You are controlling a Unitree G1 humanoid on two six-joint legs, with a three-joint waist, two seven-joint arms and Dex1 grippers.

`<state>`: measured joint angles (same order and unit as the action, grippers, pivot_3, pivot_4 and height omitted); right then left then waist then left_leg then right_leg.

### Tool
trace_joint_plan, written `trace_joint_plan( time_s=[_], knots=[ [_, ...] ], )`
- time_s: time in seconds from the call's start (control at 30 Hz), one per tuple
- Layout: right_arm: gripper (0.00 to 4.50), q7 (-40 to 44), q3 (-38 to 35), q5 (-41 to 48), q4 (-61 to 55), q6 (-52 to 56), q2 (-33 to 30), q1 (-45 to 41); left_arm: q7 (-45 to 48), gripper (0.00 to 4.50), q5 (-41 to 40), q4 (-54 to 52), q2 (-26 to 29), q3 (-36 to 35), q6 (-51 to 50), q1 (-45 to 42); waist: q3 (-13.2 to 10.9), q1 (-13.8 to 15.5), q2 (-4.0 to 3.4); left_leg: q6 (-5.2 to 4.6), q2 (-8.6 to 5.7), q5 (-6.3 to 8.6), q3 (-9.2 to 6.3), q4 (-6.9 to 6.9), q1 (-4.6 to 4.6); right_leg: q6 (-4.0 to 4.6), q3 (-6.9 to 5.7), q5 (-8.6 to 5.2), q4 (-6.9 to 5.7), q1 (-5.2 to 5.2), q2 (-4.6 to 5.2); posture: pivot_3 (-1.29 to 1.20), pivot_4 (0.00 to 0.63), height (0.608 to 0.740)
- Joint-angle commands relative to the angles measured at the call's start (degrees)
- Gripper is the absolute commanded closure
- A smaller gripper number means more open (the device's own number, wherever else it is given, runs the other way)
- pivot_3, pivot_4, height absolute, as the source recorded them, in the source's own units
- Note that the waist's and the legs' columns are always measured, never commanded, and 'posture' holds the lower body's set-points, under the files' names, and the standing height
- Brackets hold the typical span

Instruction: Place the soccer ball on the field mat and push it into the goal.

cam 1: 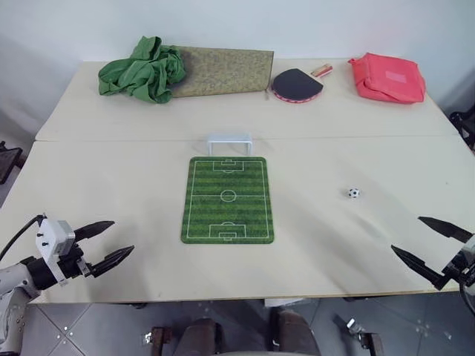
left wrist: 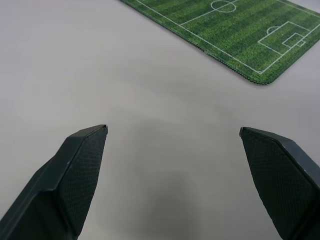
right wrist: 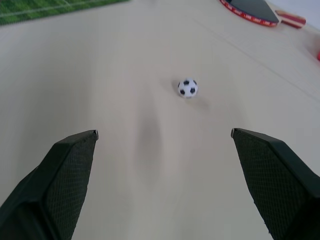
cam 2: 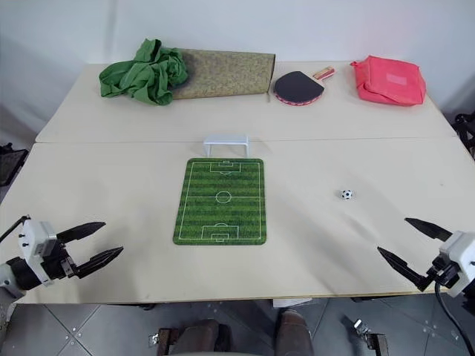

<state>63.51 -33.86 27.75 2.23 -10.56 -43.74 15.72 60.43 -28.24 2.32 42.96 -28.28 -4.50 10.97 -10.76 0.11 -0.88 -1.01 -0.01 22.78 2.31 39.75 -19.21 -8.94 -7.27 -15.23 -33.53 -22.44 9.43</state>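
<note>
Right tool (cam 2: 415, 251) spread wide and empty at the worktop's (cam 1: 111, 178) near edge — nearer the soccer ball (cam 1: 353, 193), lying ahead and slightly inward, well right of the field mat (cam 1: 228, 199). Left tool (cam 1: 104, 245) also wide — well apart.

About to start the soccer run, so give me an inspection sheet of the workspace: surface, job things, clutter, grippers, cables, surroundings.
Surface: beige table, two boards butted together, seam running across.
Job's things: soccer ball on bare table, right of field mat; goal at the mat's far end.
Clutter: along the far edge, green cloth, olive speckled mat, paddle, red pouch.
Grippers: left gripper open, over the near left edge; right gripper open, near right edge, facing the ball; both hold nothing.
Cables: black cable at the left wrist.
Surroundings: white wall, grey tiled floor.
</note>
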Motion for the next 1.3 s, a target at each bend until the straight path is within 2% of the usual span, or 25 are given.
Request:
trace_joint_plan(
  time_s=[0.03,0.23,0.33,0.47,0.6,0.7,0.83,0.97,1.3],
  knots=[
    [0.04,0.0,-0.49,1.23,-0.64,0.65,-0.25,-0.31,-0.41,0.0,-0.65,-2.56,0.09,-1.14,1.51,-0.82,0.0,0.07,0.0,0.0,-0.01,0.0,0.01,0.0,0.0,0.0,0.0,0.0,0.0,0.0,0.0,0.0,0.15,0.74],
    [0.04,-6.47,-7.48,5.62,-0.57,5.25,1.76,-0.57,0.44,0.0,-15.8,-8.98,-0.48,0.14,-12.76,-9.73,0.0,0.86,-0.01,0.01,0.03,0.01,-0.09,0.21,-0.09,0.0,-0.01,0.01,-0.11,0.0,0.01,0.0,0.15,0.74],
    [0.04,-8.0,-10.49,6.56,0.72,6.38,2.49,1.01,1.72,0.0,-17.81,-11.18,-0.67,2.68,-15.84,-13.0,0.03,1.12,-0.06,0.01,0.0,0.02,-0.05,0.21,-0.05,-0.01,0.02,0.01,-0.12,0.01,0.02,0.0,0.15,0.74],
    [0.04,-8.15,-10.31,6.26,2.48,6.64,2.9,0.97,1.63,0.0,-17.63,-12.08,-0.96,5.51,-17.26,-17.06,0.02,1.06,-0.05,0.01,-0.01,0.02,0.22,0.22,-0.05,-0.01,0.02,0.01,-0.12,0.02,-0.04,0.0,0.15,0.74],
    [0.04,-11.93,-4.01,6.52,-0.41,13.98,1.62,-6.0,1.53,0.0,-17.15,-11.96,-1.98,7.48,-17.68,-19.39,0.02,-0.27,-0.05,0.01,0.03,0.02,0.48,0.26,0.06,0.0,0.22,0.01,-0.21,0.01,-0.08,0.0,0.15,0.74],
    [0.04,-13.74,2.88,1.72,1.25,19.62,-2.15,-12.79,1.34,0.0,-16.9,-12.21,-2.56,7.94,-17.77,-19.61,0.02,-0.87,-0.11,0.01,0.04,0.02,0.39,0.28,0.15,0.01,0.41,0.04,-0.3,-0.03,-0.08,0.0,0.15,0.74],
    [0.04,-14.63,10.73,-1.46,4.11,26.55,-5.19,-22.07,1.02,0.0,-16.39,-12.58,-2.88,8.13,-17.45,-19.18,0.01,-0.53,-0.12,0.02,0.05,0.02,0.4,0.27,-0.02,0.01,0.27,0.03,-0.28,-0.16,-0.1,0.0,0.15,0.74],
    [0.04,-13.45,18.67,-5.52,9.56,30.15,-5.41,-31.96,1.03,0.0,-16.33,-13.53,-3.0,7.86,-17.23,-17.43,0.01,-0.24,-0.11,0.01,0.02,0.02,0.54,0.32,-0.06,0.01,0.28,0.04,-0.24,-0.15,-0.09,0.0,0.15,0.74],
    [0.04,-11.03,24.38,-8.85,16.79,29.86,-3.61,-38.87,1.24,0.0,-17.1,-16.33,-2.83,7.78,-17.8,-14.31,0.01,-0.03,-0.11,0.01,0.02,0.02,0.46,0.31,-0.28,0.0,-0.03,0.04,-0.12,-0.15,-0.08,0.0,0.15,0.74]
  ],
)
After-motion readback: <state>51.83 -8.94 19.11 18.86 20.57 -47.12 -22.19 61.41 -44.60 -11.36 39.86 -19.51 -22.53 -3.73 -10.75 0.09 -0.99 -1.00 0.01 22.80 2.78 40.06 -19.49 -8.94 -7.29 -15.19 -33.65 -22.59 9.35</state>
